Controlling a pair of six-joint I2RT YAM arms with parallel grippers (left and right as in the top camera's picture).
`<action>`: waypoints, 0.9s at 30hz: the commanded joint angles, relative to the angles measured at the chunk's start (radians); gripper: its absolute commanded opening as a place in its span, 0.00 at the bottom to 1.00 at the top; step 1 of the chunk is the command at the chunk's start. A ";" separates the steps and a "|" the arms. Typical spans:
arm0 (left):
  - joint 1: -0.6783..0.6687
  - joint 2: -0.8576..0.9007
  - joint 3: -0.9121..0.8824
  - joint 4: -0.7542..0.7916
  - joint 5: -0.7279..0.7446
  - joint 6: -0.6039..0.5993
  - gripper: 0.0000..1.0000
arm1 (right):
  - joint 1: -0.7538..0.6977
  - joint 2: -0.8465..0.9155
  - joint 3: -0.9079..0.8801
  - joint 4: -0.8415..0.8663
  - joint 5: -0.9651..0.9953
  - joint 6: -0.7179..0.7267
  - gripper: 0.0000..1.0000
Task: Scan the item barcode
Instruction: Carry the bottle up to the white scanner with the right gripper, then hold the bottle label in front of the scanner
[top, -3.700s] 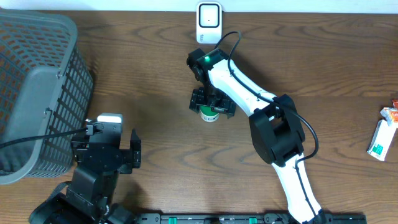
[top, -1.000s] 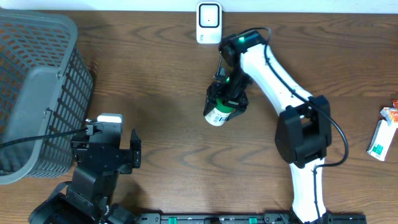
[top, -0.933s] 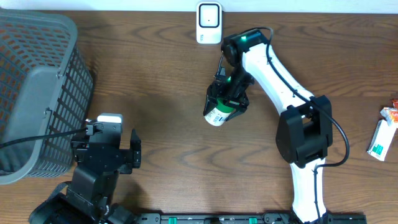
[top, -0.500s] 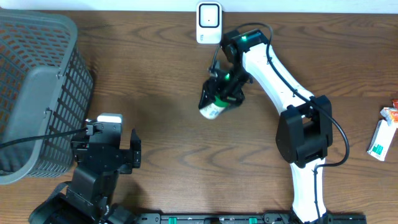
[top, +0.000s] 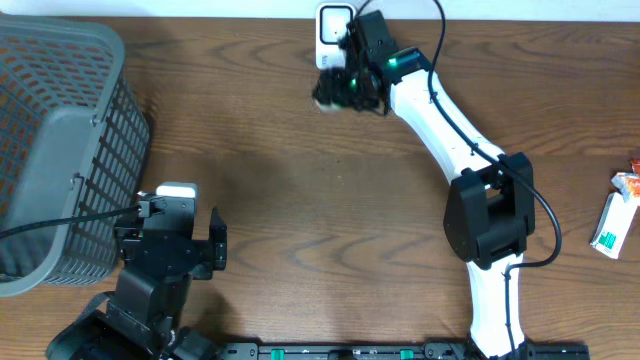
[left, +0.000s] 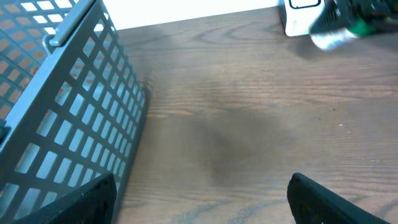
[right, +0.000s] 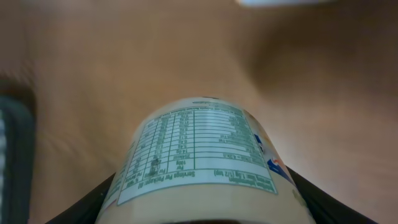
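Bottle (right: 205, 155) is held tight in the right tool (top: 342, 88), just beside the scanner (top: 330, 22). Left tool (left: 199, 186) is wide open, empty.

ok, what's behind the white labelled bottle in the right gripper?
The white box-shaped scanner sits behind it. The right gripper covers its lower right part, so any gap to the bottle is hidden.
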 joint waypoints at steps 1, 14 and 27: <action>-0.003 -0.004 -0.002 -0.002 -0.010 -0.006 0.88 | 0.005 -0.021 0.009 0.066 0.127 0.025 0.53; -0.003 -0.004 -0.002 -0.002 -0.010 -0.006 0.88 | 0.054 0.026 0.009 0.430 0.700 0.025 0.54; -0.003 -0.004 -0.002 -0.002 -0.010 -0.006 0.88 | 0.062 0.167 0.009 0.806 0.819 -0.064 0.50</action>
